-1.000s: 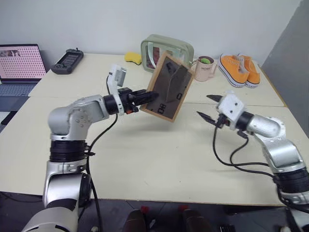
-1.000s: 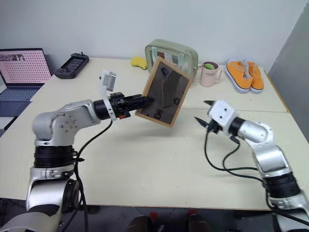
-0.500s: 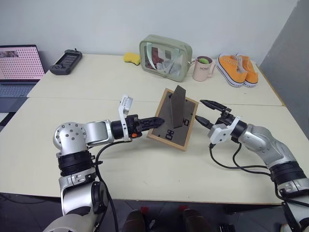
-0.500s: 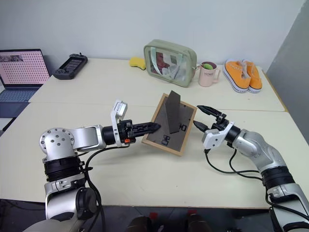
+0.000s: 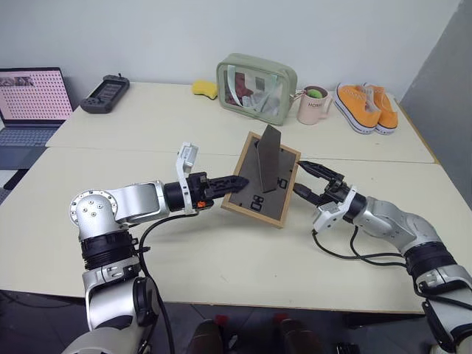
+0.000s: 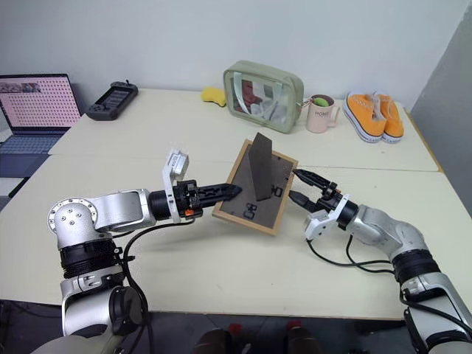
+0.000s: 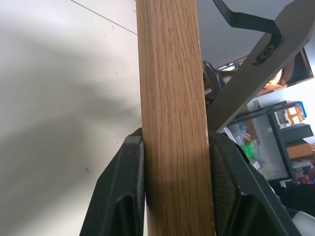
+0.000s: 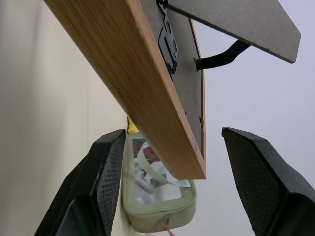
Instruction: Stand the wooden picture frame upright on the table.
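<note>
Left eye view, centre: left gripper (image 5: 234,182) clamps the wooden picture frame (image 5: 261,181), tilted above the table (image 5: 221,258), stand unfolded. Right gripper (image 5: 308,181), fingers apart, straddles its far edge. Lower gently; seat the stand first.

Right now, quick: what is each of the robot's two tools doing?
Left tool: shut on the wooden picture frame's edge.
Right tool: open, fingers either side of the frame's corner, not gripping.

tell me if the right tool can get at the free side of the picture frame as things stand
Probably yes. The right tool is open, its fingers either side of the wooden picture frame's edge, nothing between; the left tool grips the opposite edge.
</note>
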Controlling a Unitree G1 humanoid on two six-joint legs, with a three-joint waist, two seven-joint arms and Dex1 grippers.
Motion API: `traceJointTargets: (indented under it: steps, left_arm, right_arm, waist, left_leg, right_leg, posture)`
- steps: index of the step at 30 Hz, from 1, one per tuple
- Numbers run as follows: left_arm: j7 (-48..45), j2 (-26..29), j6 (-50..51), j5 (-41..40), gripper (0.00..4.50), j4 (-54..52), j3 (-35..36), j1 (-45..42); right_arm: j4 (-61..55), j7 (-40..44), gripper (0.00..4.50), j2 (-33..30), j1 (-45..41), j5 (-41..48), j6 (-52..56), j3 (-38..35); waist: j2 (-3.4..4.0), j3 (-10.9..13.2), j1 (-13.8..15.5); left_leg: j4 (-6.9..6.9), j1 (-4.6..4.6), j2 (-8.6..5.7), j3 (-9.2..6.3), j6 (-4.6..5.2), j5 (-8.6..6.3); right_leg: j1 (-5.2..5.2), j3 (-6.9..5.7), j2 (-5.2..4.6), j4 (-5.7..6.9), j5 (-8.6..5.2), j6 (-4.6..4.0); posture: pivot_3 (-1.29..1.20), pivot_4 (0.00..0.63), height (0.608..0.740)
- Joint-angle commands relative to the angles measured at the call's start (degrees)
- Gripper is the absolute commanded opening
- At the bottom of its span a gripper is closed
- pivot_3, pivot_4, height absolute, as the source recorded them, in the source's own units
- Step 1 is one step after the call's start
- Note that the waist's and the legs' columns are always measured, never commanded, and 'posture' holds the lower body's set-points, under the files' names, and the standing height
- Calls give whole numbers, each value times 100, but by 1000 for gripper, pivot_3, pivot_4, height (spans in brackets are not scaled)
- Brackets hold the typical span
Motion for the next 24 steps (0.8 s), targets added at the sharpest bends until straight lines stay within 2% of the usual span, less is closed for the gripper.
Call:
traceJointTargets:
  steps: [1, 8, 11, 15, 24]
  left_arm:
    - [392, 225, -420, -1037, 1318, -92, -371, 136]
    - [930, 803, -1265, -2273, 1318, -307, -1267, 436]
    - [852, 931, -1415, -2318, 1318, -359, -1429, 459]
    - [712, 1076, -1502, -2318, 1318, -385, -1556, 473]
    - [473, 1205, -1584, -2318, 1318, -457, -1696, 550]
  right_arm:
    - [31, -342, 3279, -47, -220, -71, -102, -8]
    - [146, -618, 3279, -83, -372, -257, -258, 125]
    - [241, -875, 3116, -196, -384, -393, -507, 195]
    - [252, -1263, 2370, -378, -408, -609, -865, 209]
    - [431, -1786, 2370, -580, -526, -1138, -1125, 445]
  waist:
    - [-1, 0, 2]
    - [-1, 0, 3]
    - [-1, -1, 4]
    - [-1, -1, 7]
    - [-1, -1, -1]
  left_leg:
    - [0, 2, 0, 0, 0, 0]
    - [1, 8, -2, 1, 0, 0]
    - [3, 8, -6, 1, 1, 1]
    - [4, 10, -9, 1, 2, 1]
    - [4, 23, -13, 2, 4, 1]
  right_leg:
    - [0, 0, 0, 4, 0, 0]
    - [0, 2, -1, 16, 0, -1]
    - [0, 2, -1, 20, 0, -1]
    - [1, 3, -2, 23, 0, -1]
    - [1, 8, 0, 37, -2, -4]
  posture:
    - [0, 150, 740]
    - [0, 150, 740]
    - [0, 150, 740]
    - [0, 150, 740]
    - [0, 150, 740]
